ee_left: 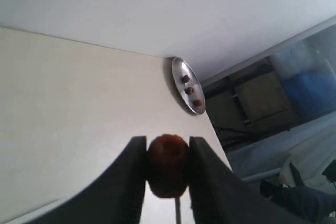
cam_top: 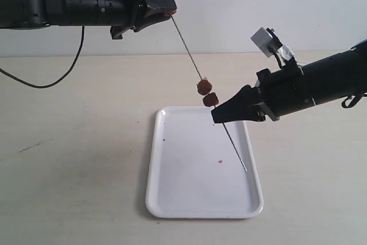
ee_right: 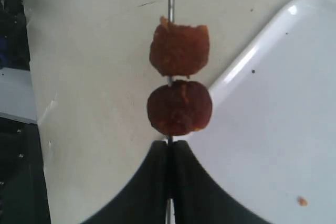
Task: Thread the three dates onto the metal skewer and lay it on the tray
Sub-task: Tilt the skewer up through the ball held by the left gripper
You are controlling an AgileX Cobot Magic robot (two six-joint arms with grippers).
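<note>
The metal skewer (cam_top: 186,41) slants down from upper left over the tray (cam_top: 189,187), its lower tip just above the tray. Two dates (cam_top: 204,87) (cam_top: 210,100) sit threaded on it mid-length, touching each other. My right gripper (cam_top: 217,116) is shut on the rod right below the lower date (ee_right: 179,107), with the upper date (ee_right: 179,50) above it. My left gripper (cam_top: 170,11) is shut on the third date (ee_left: 168,165) at the skewer's top end. The rod (ee_left: 177,216) shows beneath that date.
A tiny red crumb (cam_top: 221,161) lies on the tray, along with a dark speck. A black cable (cam_top: 57,76) loops over the table at the left. Far off in the left wrist view, a round metal dish (ee_left: 178,69) holds three small reddish lumps.
</note>
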